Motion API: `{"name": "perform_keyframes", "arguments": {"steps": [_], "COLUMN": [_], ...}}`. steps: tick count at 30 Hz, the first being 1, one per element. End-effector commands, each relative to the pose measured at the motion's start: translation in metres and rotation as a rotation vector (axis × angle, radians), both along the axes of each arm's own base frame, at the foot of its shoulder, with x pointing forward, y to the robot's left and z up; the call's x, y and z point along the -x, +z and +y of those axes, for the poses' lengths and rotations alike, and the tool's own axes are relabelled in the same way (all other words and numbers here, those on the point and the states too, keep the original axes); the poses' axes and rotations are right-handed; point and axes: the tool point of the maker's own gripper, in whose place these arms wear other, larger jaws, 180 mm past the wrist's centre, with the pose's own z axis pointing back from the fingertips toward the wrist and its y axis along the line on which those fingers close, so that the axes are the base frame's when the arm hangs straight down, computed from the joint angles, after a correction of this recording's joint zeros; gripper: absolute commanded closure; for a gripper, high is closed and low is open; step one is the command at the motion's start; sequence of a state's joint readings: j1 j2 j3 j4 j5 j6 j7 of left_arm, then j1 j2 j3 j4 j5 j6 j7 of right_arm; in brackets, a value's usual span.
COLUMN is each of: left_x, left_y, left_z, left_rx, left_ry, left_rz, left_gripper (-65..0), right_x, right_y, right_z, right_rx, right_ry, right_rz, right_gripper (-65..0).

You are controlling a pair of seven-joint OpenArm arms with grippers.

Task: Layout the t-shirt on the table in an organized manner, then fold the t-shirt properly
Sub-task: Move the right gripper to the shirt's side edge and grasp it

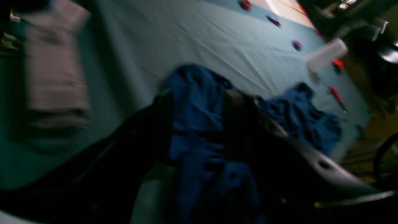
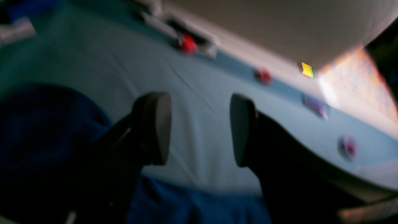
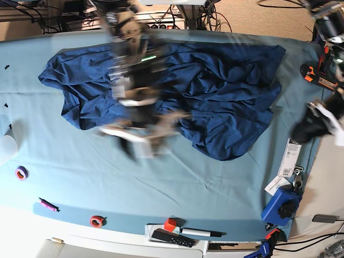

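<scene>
Base view has the t-shirt (image 3: pixel 215 91) lying across the far half of the table (image 3: pixel 177 188), open but really wrinkly. One end reaches toward the left, and a rounded lobe sags toward the near side right of middle. It looks roughly laid out but not flat, so I'd guess this is the smoothing stage and not the folding yet.

The right gripper (image 2: pixel 200 127) sits over the shirt's near edge, left of middle. It's a blur in the base view, so I'd say it's mid-move. Its wrist cam shows the jaws wide apart with only bare teal cloth between the pads (image 2: pixel 157 127), so it's holding nothing. The blue fabric is just below and to the side, so it's well placed to grab the hem or drag a crease out.

The left gripper (image 1: pixel 199 105) is in motion over by the table's right edge, clear of the shirt in the base view. Its fingers stand parted. The blue showing between them looks like shirt farther off, not a grasp, though that frame is dim and smeared.
</scene>
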State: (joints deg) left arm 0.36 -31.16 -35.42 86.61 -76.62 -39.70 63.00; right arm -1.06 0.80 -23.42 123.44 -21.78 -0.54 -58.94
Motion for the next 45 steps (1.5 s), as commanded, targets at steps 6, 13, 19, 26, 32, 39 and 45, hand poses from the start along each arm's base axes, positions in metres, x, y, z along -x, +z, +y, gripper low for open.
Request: {"name": "perform_keyframes", "arguments": {"steps": [6,13,19,26,32,39,45], "left_x": [-0.023,-0.028,-0.028,-0.028,-0.028,-0.028,-0.022], "left_y": [0.057,0.063,0.061,0.06,0.06,0.058,0.039], "left_z": [0.03,0.028,0.029,0.03,0.03,0.029,0.024], "left_rx": [-0.111,-0.105,-0.119,-0.121,-0.121,-0.116,-0.103], "left_ry": [0.029,0.029,0.032,0.033,0.033,0.033,0.028], "left_rz": [-0.14,-0.161,-0.153,-0.152,-0.151,-0.148,-0.07], "left_gripper": [-24.5,-24.5,-24.5,-24.5,-24.5,-24.5,-24.5], "right_x": [0.016,0.028,0.015,-0.015,-0.029,-0.011,-0.009], "right_y": [-0.023,-0.049,-0.082,-0.105,-0.143,-0.175,-0.181], "right_z": [-0.111,-0.183,-0.223,-0.248,-0.236,-0.182,-0.174], "right_rx": [-0.154,-0.465,-0.745,-0.826,-0.869,-0.738,-0.69], "right_ry": [-0.142,-0.203,-0.218,-0.212,-0.157,0.03,0.052], "right_rz": [0.096,0.118,0.176,0.273,0.463,0.73,0.77], "right_gripper": [-30.3,-32.7,-32.7,-32.7,-32.7,-32.4,0.0]}}
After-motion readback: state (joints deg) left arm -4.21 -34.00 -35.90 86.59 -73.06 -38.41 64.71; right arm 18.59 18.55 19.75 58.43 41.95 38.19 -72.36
